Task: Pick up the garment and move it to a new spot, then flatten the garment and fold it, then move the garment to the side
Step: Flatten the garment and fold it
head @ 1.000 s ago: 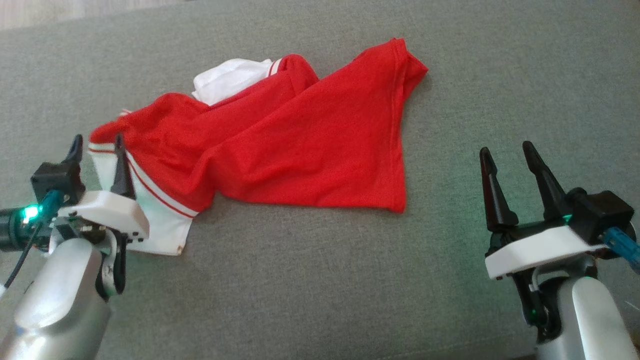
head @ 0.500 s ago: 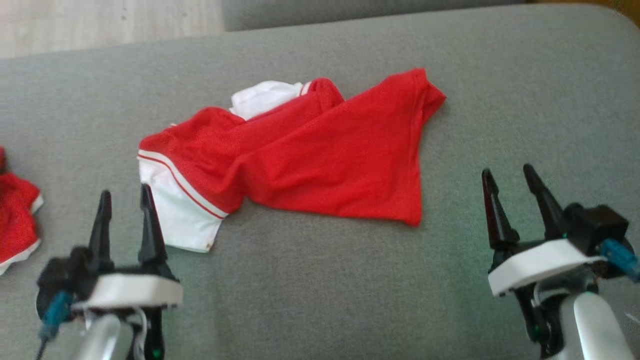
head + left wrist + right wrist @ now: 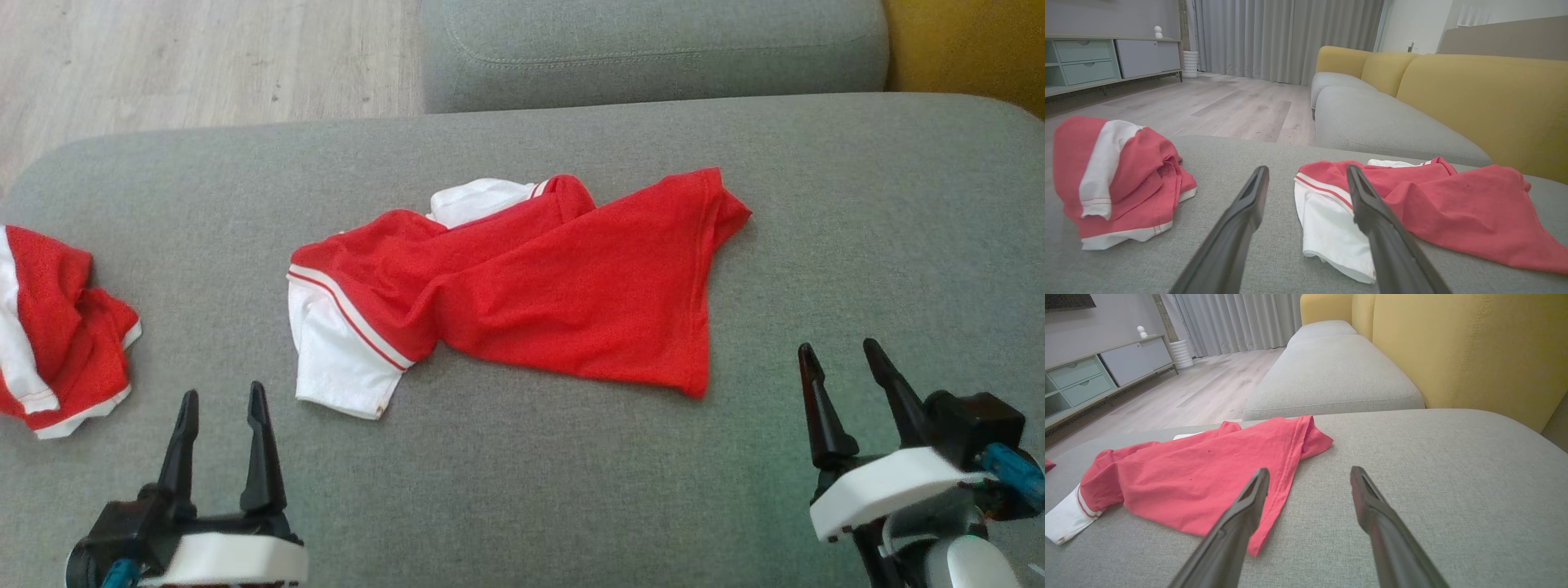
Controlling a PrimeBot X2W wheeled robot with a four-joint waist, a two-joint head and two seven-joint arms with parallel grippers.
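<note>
L gripper [image 3: 223, 392] is seen at lower left of head view, fingers spread apart, nothing held between them, poised over the grey seat cushion [image 3: 531, 490] & clear of any fabric. In L wrist view the garment [image 3: 1453, 204] is framed just beyond the finger tips, its white sleeve [image 3: 1327, 228] partly hidden behind one finger. R gripper [image 3: 839, 345] is likewise spread wide & empty at lower right, apart from the cloth; in R wrist view the hem corner is partly covered by one finger.

The garment, a red shirt w/ white red-striped sleeves, is laid mostly flat but creased at the cushion's middle, between the 2 grippers & farther from the robot. One sleeve is turned toward L gripper, the other is bunched at the far side. A 2nd red-&-white garment [image 3: 57, 327] is crumpled at the cushion's left edge, well apart from the first. Beyond, another grey cushion [image 3: 653, 49], a yellow backrest [image 3: 963, 49] & wood floor [image 3: 204, 65] are seen.
</note>
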